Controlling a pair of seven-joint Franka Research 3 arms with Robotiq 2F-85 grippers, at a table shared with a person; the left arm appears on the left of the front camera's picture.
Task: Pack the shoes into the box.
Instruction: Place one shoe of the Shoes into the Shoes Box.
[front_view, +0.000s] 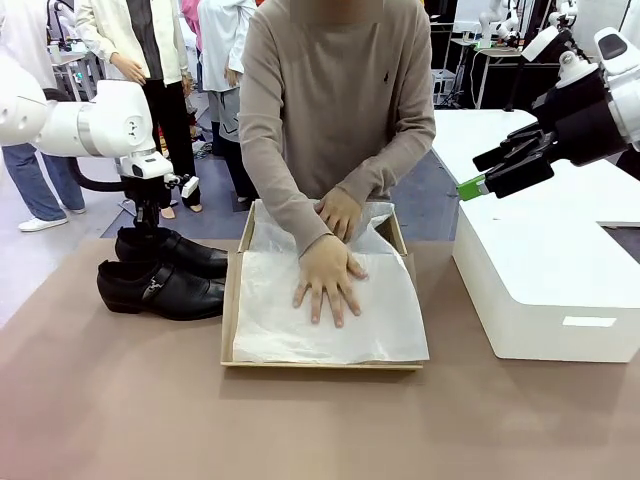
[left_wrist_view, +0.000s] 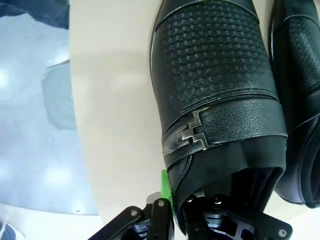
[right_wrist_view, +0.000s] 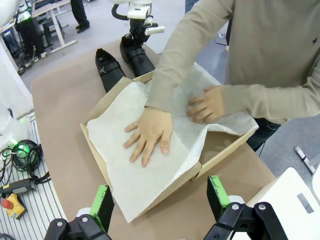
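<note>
Pinching the heel collar of the far shoe (front_view: 185, 252), my left gripper (front_view: 148, 222) is pressed together on the leather. In the left wrist view one finger sits inside the shoe's opening and the other, its green pad (left_wrist_view: 164, 186) showing, lies against the outside wall, with just the collar between them. The sole looks flat on the table (front_view: 120, 400), so I judge nothing is lifted yet.

Just beside it, on my side, lies the near shoe (front_view: 165, 290), parallel, with its buckle facing me. Both shoes run lengthwise across the table with their toes to my right, aimed at the box (front_view: 229, 310), whose left wall stands just beside those toes. The coming move turns on that: the box lies along the shoe's own long axis, toe-first, and my left arm is by far the nearer one.

Inside the box the person's hands (front_view: 328, 275) press flat on the tissue paper (front_view: 330, 340), covering the spot where I would set the shoe down. I would wait for them to clear.

Farthest off, my right gripper (front_view: 478, 172) hangs spread wide above the white block (front_view: 540, 270), well apart from the shoes.
</note>
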